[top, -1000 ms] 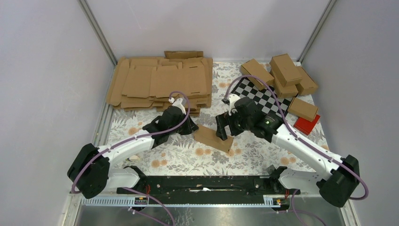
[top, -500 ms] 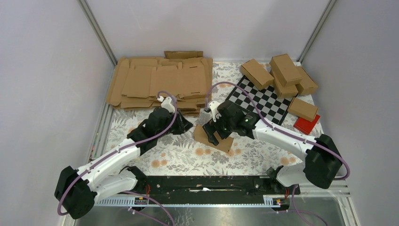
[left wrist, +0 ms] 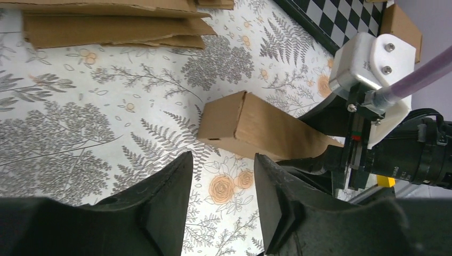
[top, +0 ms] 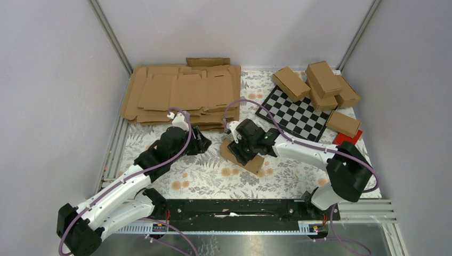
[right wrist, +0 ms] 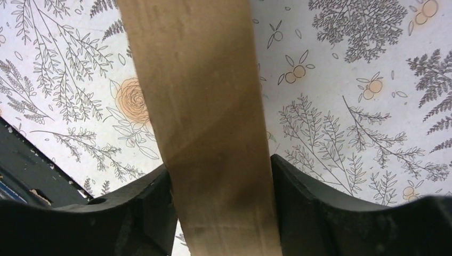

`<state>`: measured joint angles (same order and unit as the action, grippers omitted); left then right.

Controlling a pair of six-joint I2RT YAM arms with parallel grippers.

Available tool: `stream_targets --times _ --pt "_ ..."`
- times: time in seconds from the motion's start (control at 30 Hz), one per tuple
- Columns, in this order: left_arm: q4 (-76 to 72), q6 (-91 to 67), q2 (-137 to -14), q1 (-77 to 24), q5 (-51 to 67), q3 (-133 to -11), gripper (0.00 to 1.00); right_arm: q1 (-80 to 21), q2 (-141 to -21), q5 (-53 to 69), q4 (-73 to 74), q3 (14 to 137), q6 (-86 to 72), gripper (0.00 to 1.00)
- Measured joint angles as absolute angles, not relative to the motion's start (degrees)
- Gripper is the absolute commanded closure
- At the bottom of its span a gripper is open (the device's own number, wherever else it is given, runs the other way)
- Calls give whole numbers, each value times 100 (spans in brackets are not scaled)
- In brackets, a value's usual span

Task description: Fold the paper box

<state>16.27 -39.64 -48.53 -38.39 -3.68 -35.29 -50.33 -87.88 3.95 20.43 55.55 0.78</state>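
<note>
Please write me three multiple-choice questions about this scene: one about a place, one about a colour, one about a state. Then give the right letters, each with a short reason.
1. Where on the table does the stack of flat cardboard sheets lie?
A. at the far left
B. at the near right
C. in the middle

2. What colour is the flat box at the right edge?
A. blue
B. red
C. green

3. How does the right pincer stand to the paper box?
A. far away from it
B. closed on it, one finger at each side
C. pressing flat on its top

Answers:
1 A: the top view shows the stack in the far left part.
2 B: its visible part is plainly red.
3 B: the right wrist view shows the box filling the gap between both fingers.
</note>
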Motion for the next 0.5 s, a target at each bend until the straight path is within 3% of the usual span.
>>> stream_targets --times 0.07,0.23,0.27,0.5 --pt "1719 -3955 -4731 -3833 -526 -3529 50 -5041 -8805 318 2038 5588 86 54" --pt "1835 -3942 -4569 -3828 -808 -3524 49 -5078 -8799 -113 2073 5625 97 65" --pt "1876 -3927 -4558 -3828 -937 -3524 49 -5105 -8711 -585 2259 5708 106 72" --pt "1876 -3903 -4584 -3817 -945 -3522 48 -5129 -8259 -2351 2753 6023 99 70"
